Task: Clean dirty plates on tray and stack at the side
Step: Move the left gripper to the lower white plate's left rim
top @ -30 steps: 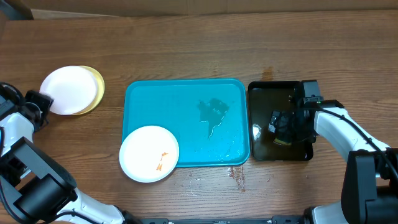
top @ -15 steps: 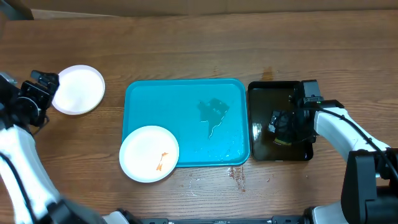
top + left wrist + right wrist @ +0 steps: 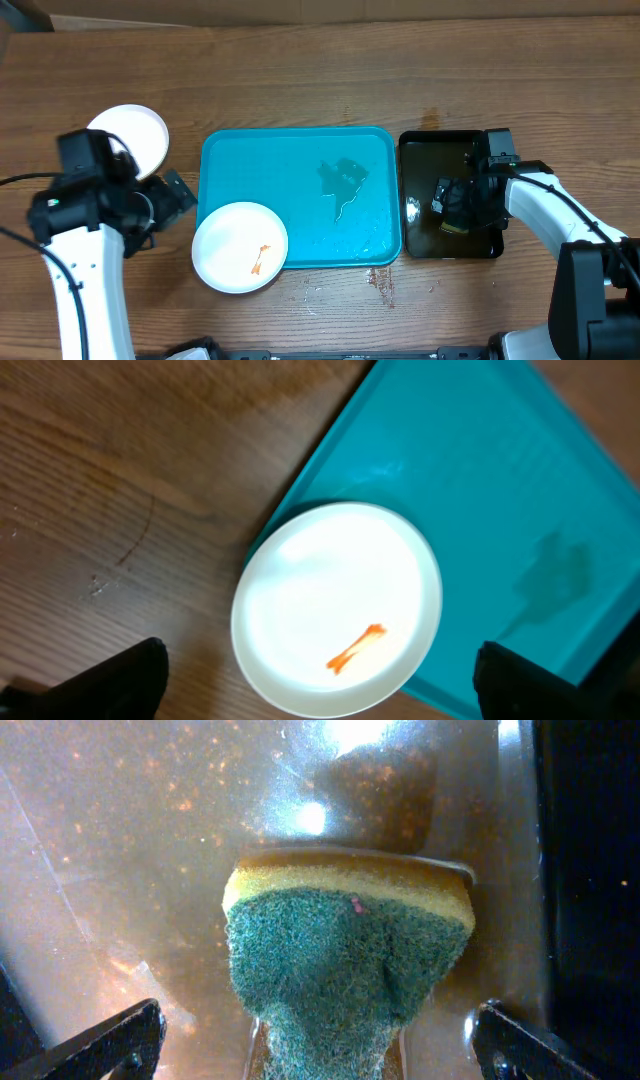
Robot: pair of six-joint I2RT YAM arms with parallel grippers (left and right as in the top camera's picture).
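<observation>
- Worktop [image 3: 300,70] of brown wood carries everything, and it looks dry apart from a few drips along the front edge.
- Turquoise tray [image 3: 300,160] sits in the middle with its long axis running left to right. A wet patch [image 3: 343,180] lies right of its centre.
- Black tray [image 3: 425,160] sits just beside it on the right, its long axis running front to back and its floor glistening.
- Off to the far left is the stack [image 3: 135,128], plain white on top. A second ago the left arm was over it and a yellow rim poked out underneath. That rim is now covered and the arm has left, so I'd say two plates are done.
- One plate [image 3: 240,246] remains face up on the tray's front left corner, overhanging the rim. The left fingers [image 3: 120,678] have swung over it, spread wide and grasping nothing.
- Sponge [image 3: 345,960] lies green side up in the black tray. The right fingers [image 3: 110,1042] are splayed wide either side and not gripping it.
- An orange streak [image 3: 357,647] still marks the plate, running on a slant. To my eye this one needs wiping next.
</observation>
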